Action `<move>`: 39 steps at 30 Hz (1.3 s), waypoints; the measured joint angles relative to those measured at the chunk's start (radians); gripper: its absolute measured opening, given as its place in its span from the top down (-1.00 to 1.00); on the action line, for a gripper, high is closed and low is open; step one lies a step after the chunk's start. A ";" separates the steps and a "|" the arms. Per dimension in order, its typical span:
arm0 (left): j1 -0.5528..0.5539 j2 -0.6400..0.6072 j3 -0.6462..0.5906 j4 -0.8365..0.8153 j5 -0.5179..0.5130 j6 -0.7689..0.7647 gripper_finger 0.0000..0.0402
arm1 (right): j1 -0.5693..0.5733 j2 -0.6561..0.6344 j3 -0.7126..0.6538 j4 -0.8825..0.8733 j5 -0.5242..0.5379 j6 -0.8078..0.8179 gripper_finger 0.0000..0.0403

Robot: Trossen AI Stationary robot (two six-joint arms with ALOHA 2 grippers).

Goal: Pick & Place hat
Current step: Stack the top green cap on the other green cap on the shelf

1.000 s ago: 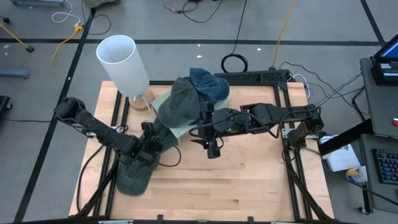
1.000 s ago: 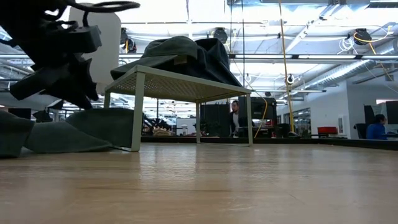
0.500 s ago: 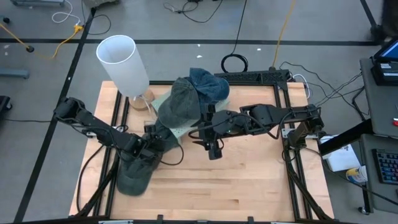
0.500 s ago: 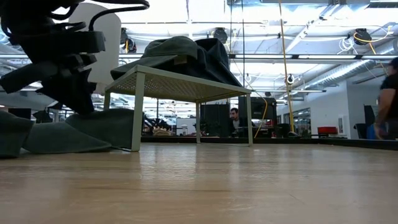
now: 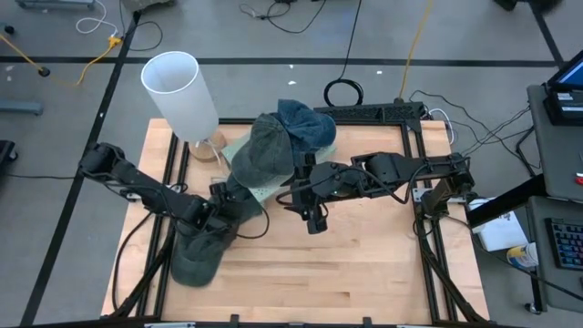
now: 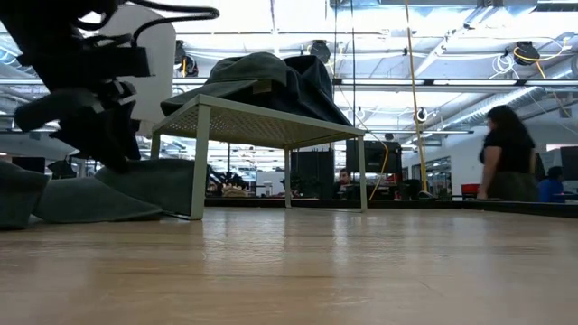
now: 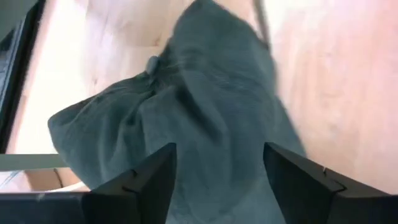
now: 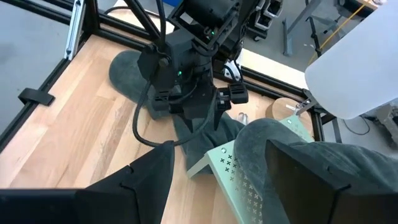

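Hat [image 5: 199, 253]: dark grey-green, floppy, crumpled, flat on table [image 5: 364, 264] at front left, part tucked under small rack [image 6: 262, 126]. Two more hats [image 5: 282, 137] piled on rack. Left gripper [image 5: 221, 215] low over hat, fingers [image 7: 140, 186] spread, hat between them; grip itself hard to make out. Right gripper [image 5: 312, 219] mid-table, spread, holding nothing.
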 joint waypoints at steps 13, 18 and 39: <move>0.060 0.051 -0.011 -0.002 0.075 -0.016 0.54 | 0.000 0.000 0.000 0.005 0.001 -0.075 -0.21; 0.053 0.042 -0.007 -0.031 0.128 -0.043 0.94 | 0.000 0.000 0.000 0.009 0.002 -0.100 -0.21; -0.083 0.043 0.582 -0.532 0.209 0.089 0.99 | 0.000 0.000 0.000 0.007 0.085 -0.153 -0.21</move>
